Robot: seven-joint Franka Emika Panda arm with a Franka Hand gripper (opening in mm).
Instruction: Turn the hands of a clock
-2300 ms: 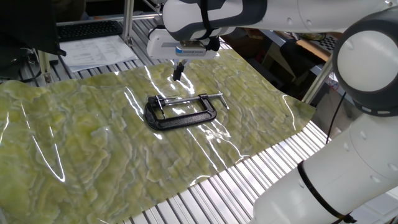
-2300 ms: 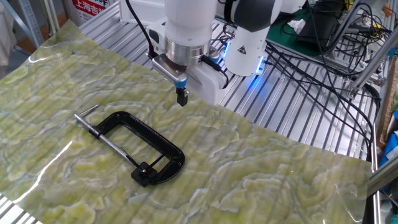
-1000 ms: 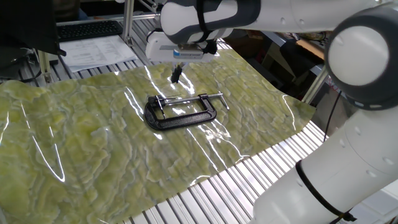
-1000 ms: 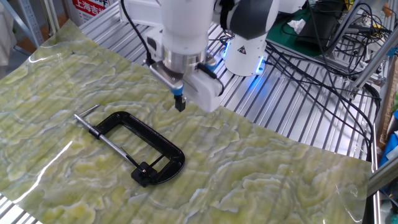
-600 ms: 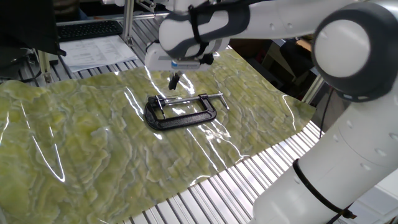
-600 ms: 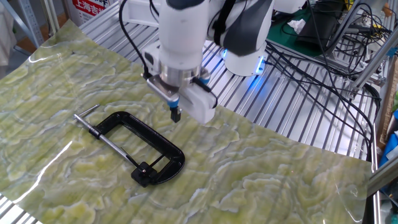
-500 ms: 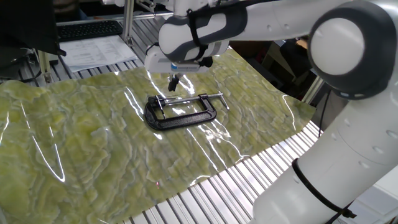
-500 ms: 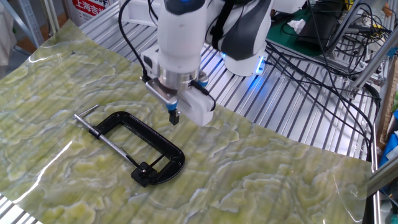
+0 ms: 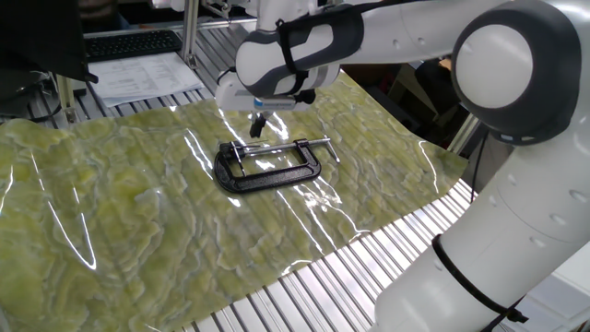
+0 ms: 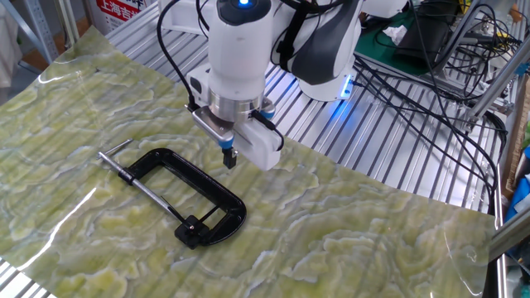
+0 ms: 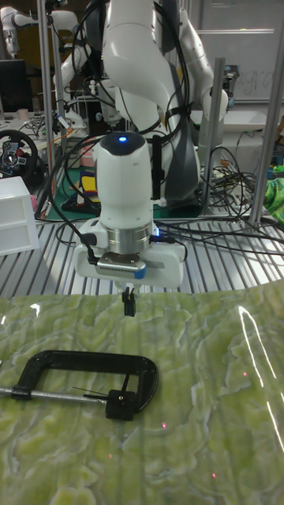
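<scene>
A: Where is the robot's two-finger gripper (image 10: pixel 230 159)?

B: It hangs above the green marbled sheet (image 10: pixel 348 232), pointing down, just beyond the curved back of the black metal C-clamp (image 10: pixel 175 197) and clear of it. Its fingertips are pressed together with nothing between them.

A: And the clock?

B: In the tall fixed view, thin dark hands (image 11: pixel 93 391) stick out beside the small black block (image 11: pixel 121 405) at the clamp's jaw. The clamp lies flat, its threaded silver screw (image 9: pixel 288 145) running alongside the frame.
</scene>
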